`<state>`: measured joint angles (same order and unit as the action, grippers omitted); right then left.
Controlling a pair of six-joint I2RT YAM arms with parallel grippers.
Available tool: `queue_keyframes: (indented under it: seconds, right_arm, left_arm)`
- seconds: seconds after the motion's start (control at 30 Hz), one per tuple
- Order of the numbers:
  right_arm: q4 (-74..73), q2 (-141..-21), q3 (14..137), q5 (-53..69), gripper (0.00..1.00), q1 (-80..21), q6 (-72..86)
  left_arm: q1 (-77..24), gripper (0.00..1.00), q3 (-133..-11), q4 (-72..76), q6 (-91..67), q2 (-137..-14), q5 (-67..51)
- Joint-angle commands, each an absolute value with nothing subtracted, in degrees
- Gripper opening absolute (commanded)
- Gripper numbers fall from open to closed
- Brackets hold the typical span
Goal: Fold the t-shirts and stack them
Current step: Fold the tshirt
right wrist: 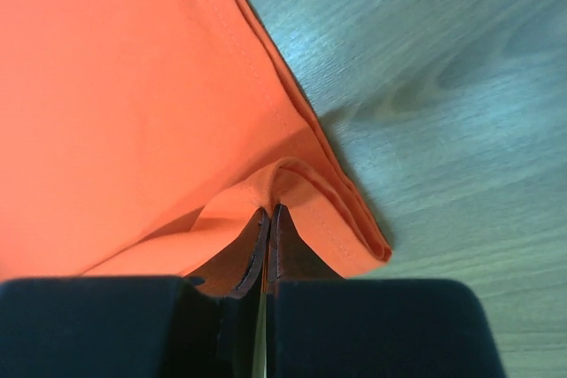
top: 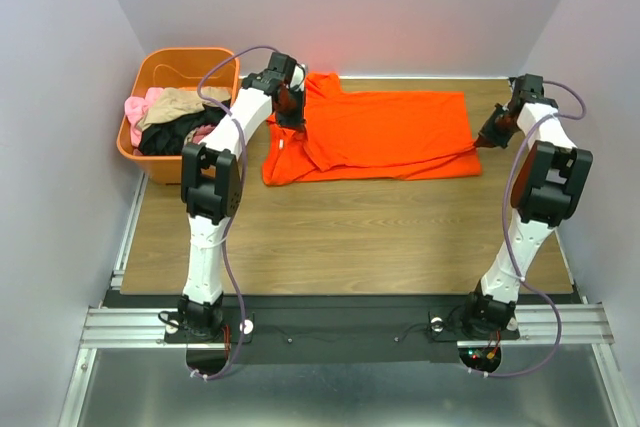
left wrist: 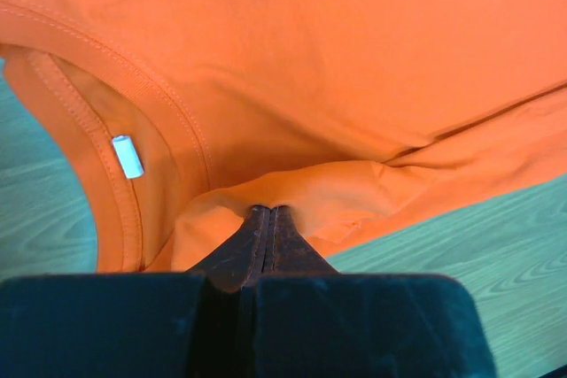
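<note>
Left arm [top: 212, 187]: up from its base, elbow bent, forearm leaning toward 1 o'clock in the top view.
Left hand [top: 298, 133]: tipped downward, fingers [left wrist: 255, 238] pressed together, pinching a fold of the orange-red t-shirt [top: 390, 132].
Right arm [top: 545, 182]: elbow raised, forearm running toward 12 o'clock.
Right hand [top: 480, 143]: angled toward 8 o'clock, low to the tabletop [top: 350, 237], fingers [right wrist: 257, 250] clamped on the t-shirt's hem corner.

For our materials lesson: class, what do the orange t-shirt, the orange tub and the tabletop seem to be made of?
Orange t-shirt: soft matte knit cloth, probably cotton; it creases and has stitched hems. Tub: rigid, slightly glossy plastic, judging by its smooth moulded rim. Tabletop: wood or wood-look laminate; grain shows.
</note>
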<state>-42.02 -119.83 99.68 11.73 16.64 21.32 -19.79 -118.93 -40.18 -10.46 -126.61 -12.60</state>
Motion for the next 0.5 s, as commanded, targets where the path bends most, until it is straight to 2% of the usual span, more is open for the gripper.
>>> queue_keyframes:
  seconds: [0.0,0.47]
  right_arm:
    - [-42.89,-120.93,103.09,11.78,0.00,15.82,20.57]
    - [-43.50,-123.13,105.20,9.49,0.00,15.56,21.01]
  left_arm:
    - [-18.20,0.00,-122.43,-42.45,-8.44,-127.18,-14.68]
    - [-17.23,0.00,-129.55,-39.29,-9.40,-133.15,-19.60]
